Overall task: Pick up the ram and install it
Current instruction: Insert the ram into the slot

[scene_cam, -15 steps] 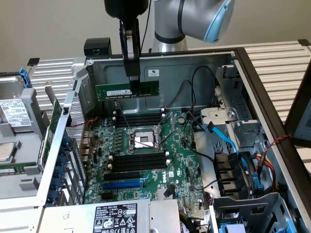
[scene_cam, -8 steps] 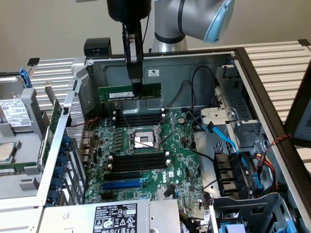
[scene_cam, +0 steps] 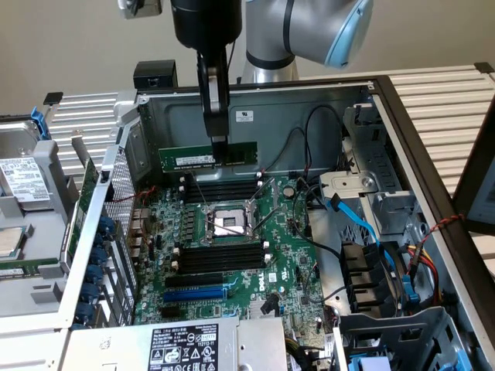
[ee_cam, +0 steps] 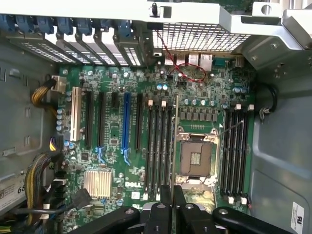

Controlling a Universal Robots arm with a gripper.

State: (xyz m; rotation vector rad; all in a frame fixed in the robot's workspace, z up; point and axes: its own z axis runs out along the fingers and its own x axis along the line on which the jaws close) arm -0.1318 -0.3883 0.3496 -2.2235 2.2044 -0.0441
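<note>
My gripper (scene_cam: 220, 148) hangs inside the open computer case, shut on the ram (scene_cam: 193, 158). The ram is a dark-green stick with a white label strip, held level and on edge above the motherboard (scene_cam: 294, 263). It hovers over the far bank of black memory slots (scene_cam: 220, 188), behind the CPU socket (scene_cam: 228, 222). In the wrist view the ram (ee_cam: 173, 146) shows edge-on as a thin line running out from between the fingers (ee_cam: 179, 202), beside the CPU socket (ee_cam: 196, 158) and along a bank of memory slots (ee_cam: 158, 146).
A nearer bank of slots (scene_cam: 220, 255) and a long blue slot (scene_cam: 197, 294) lie in front of the socket. Blue and black cables (scene_cam: 356, 220) crowd the exterior view's right. A labelled power supply (scene_cam: 183, 348) sits at the front, with a drive tray (scene_cam: 23, 193) at the left.
</note>
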